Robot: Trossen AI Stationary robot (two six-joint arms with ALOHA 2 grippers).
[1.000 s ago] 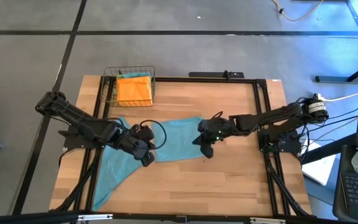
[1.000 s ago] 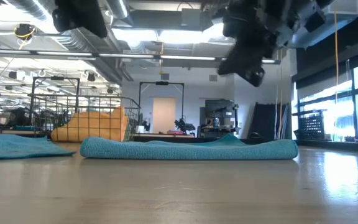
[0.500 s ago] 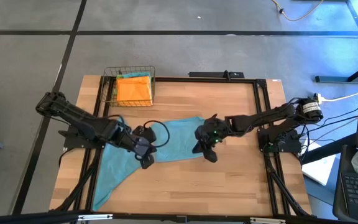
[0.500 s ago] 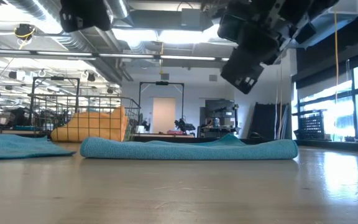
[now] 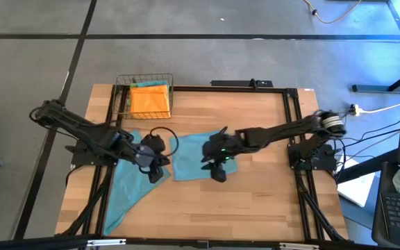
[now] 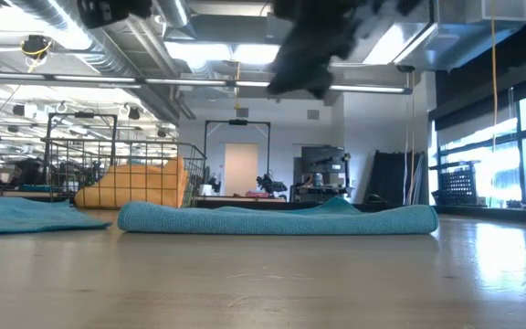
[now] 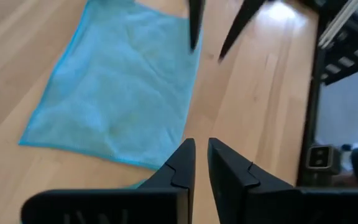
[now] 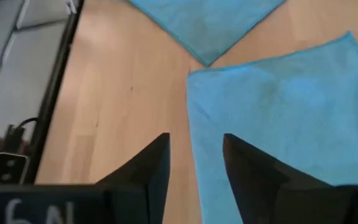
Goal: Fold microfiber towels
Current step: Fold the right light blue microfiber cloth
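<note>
A teal towel lies folded flat at the table's middle, also seen in the low view. A second teal towel lies spread out on the table's left part, with one corner close to the folded one. An orange towel sits in a wire basket at the far left. My right gripper hovers open above the folded towel's near edge, about midway along it. My left gripper hangs above the table just left of the folded towel, with a narrow gap between its fingers and nothing in it.
A black frame rail runs along the table's edges. Bare wood lies near the front edge and at the far right. The wire basket stands upright at the far left, in the low view.
My right gripper has moved toward the table's left edge, across the folded towel. My left gripper has risen a little. The folded towel lies as before.
</note>
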